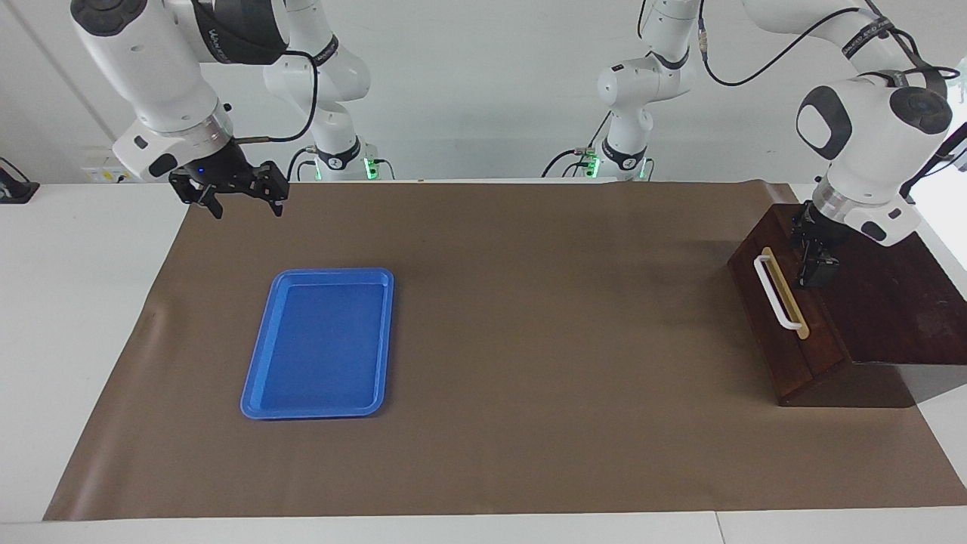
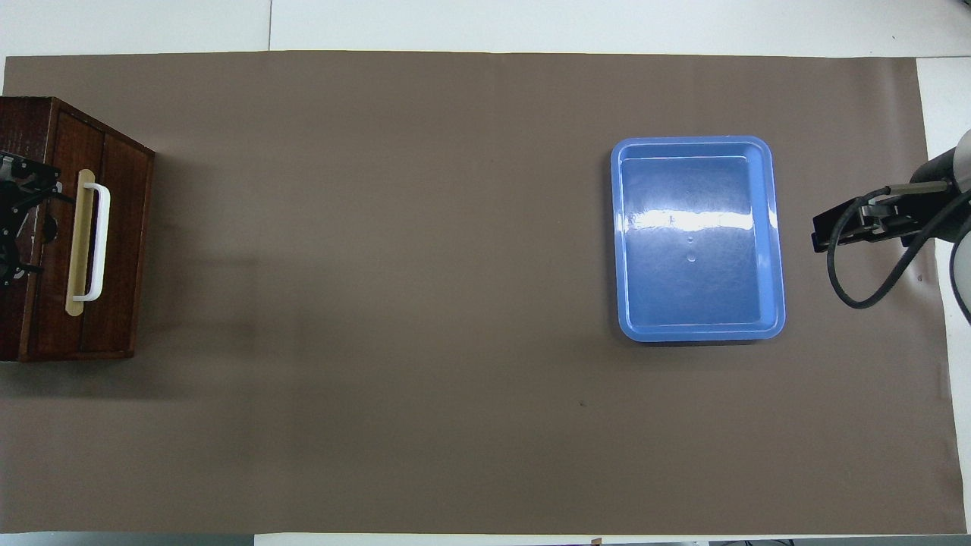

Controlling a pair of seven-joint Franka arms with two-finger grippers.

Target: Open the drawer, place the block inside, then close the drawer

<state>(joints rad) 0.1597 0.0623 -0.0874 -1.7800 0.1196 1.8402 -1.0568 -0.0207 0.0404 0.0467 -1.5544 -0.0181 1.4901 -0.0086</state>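
Observation:
The dark brown drawer [image 1: 770, 332] [image 2: 121, 243] is pushed flush into its cabinet [image 1: 899, 302] [image 2: 23, 121], with its white bar handle [image 1: 776, 293] [image 2: 98, 243] facing the table's middle. The block is hidden from both views. My left gripper [image 1: 813, 264] [image 2: 14, 220] hangs open just over the cabinet's top edge, beside the handle's tan strip, holding nothing. My right gripper [image 1: 243, 205] [image 2: 827, 231] hovers open and empty over the middle of the mat's edge at the right arm's end, waiting.
A flat blue tray [image 1: 317, 344] [image 2: 698, 288] lies empty on the brown mat [image 1: 529, 340] toward the right arm's end. The cabinet stands at the left arm's end of the mat, by the table's edge.

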